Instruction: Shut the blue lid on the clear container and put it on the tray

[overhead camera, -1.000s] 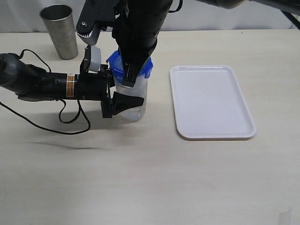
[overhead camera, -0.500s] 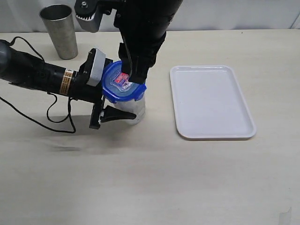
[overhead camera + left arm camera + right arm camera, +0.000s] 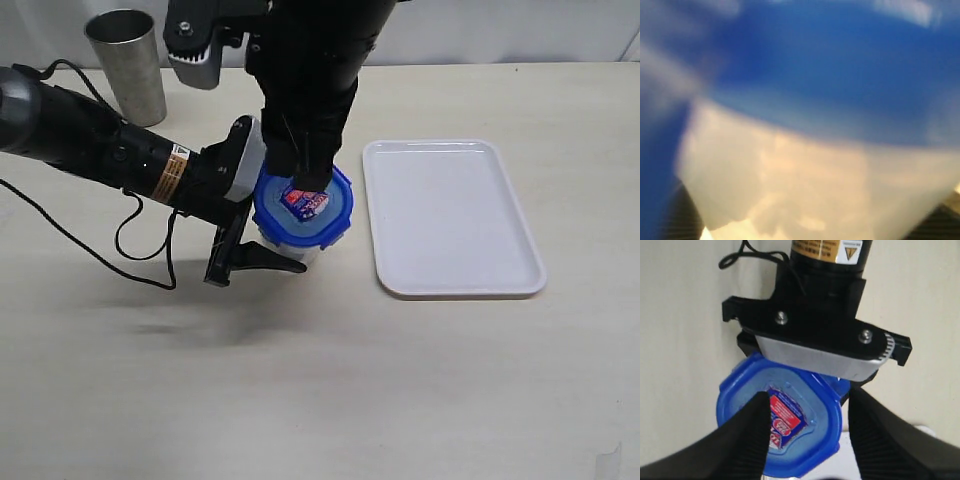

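Sitting atop clear container [image 3: 805, 190] held in left pincer [image 3: 270, 234], blue lid [image 3: 303, 207] is under right pincer [image 3: 807, 402] w/ tips apart.

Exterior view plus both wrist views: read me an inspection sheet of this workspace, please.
Surface: pale table, no spills seen.
Job's things: blue lid sits on the clear container, which appears tilted; tab latching cannot be told. The tray lies beside it with nothing on it.
Clutter: steel cup, upright.
Pincers: left pincer shut on the clear container; right pincer open over the lid.
Cables: black cable looping on the table.
Surroundings: light wall; nothing else seen.
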